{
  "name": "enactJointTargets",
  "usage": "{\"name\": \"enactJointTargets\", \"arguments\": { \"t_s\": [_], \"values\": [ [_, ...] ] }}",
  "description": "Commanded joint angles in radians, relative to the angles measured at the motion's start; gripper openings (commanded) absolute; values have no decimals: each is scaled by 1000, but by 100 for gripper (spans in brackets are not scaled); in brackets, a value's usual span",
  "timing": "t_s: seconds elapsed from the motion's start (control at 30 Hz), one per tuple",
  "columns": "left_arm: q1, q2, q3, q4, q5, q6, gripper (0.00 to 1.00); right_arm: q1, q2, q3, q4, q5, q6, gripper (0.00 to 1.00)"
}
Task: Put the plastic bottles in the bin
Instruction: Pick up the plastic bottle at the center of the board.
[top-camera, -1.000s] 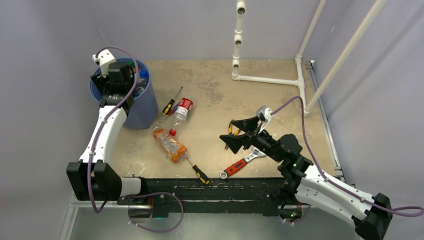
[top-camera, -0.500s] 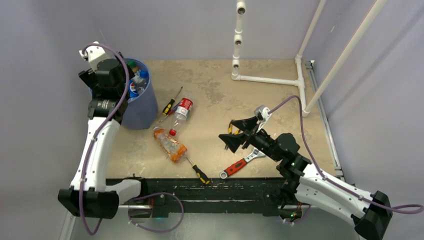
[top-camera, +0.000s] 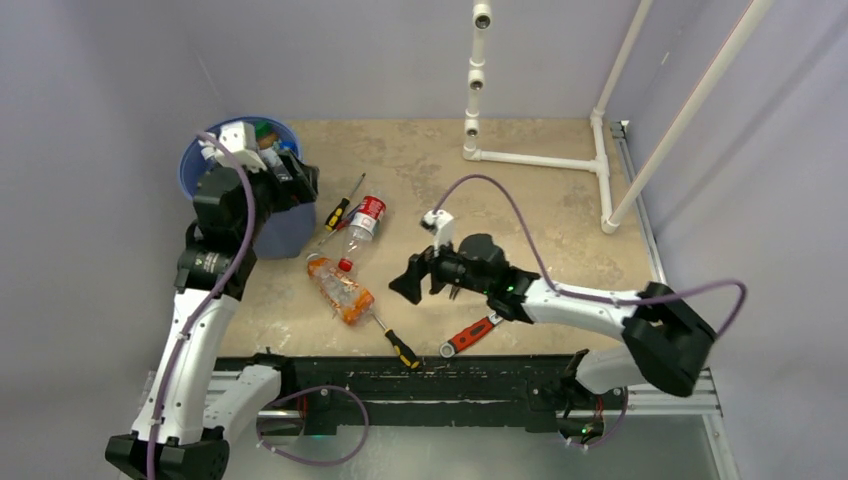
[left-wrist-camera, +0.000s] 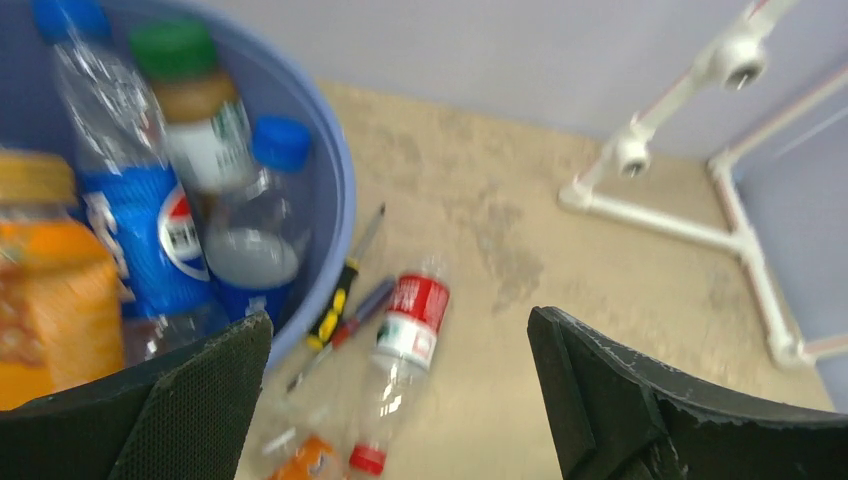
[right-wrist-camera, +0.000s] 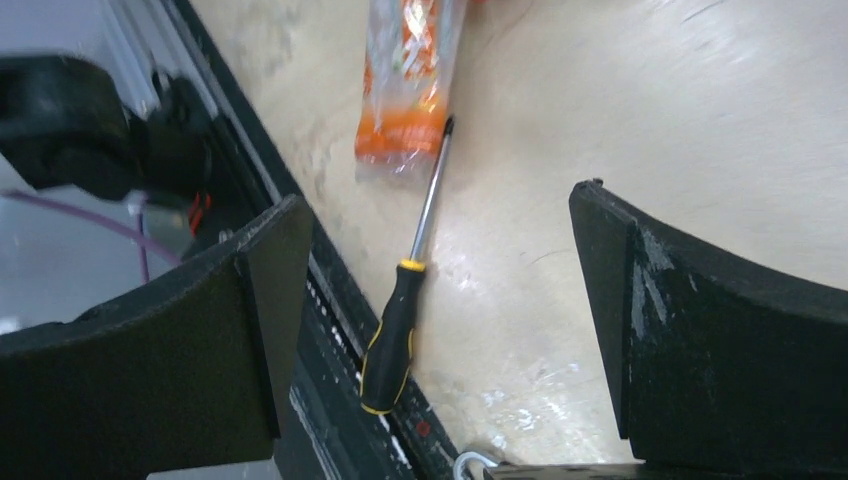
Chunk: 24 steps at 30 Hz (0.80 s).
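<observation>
On the table (top-camera: 560, 200) lie 2 bottles (top-camera: 365, 218), 4 more in the bin (left-wrist-camera: 338, 170); left pincer (left-wrist-camera: 400, 335) and right pincer (right-wrist-camera: 437, 215) gape empty.

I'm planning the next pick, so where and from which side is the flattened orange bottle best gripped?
Grip the orange bottle across its middle from straight above, closing over its narrow width. It lies flat and diagonal; the near screwdriver reaches its near end, and the red-label bottle has its cap beside the far end.
</observation>
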Motion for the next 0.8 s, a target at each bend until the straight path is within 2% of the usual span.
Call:
{"name": "enactJointTargets", "arguments": {
  "t_s": [0.0,0.27,0.4,0.57,0.77],
  "values": [
    [-7,-80,-135,45,87,-27,99,87,160,143,-6,-18,-68,98],
    [-44,-201,-253,90,-73,-12,99,163,452,397,-128,21,-132,99],
    [-58,-261,-307,106,-147,-10,99,180,577,512,-216,89,-143,99],
    [-76,-332,-369,120,-211,-1,99,181,647,561,-262,165,-128,98],
    [-81,-361,-391,130,-202,-4,99,182,693,602,-290,153,-125,93]
  ]
}}
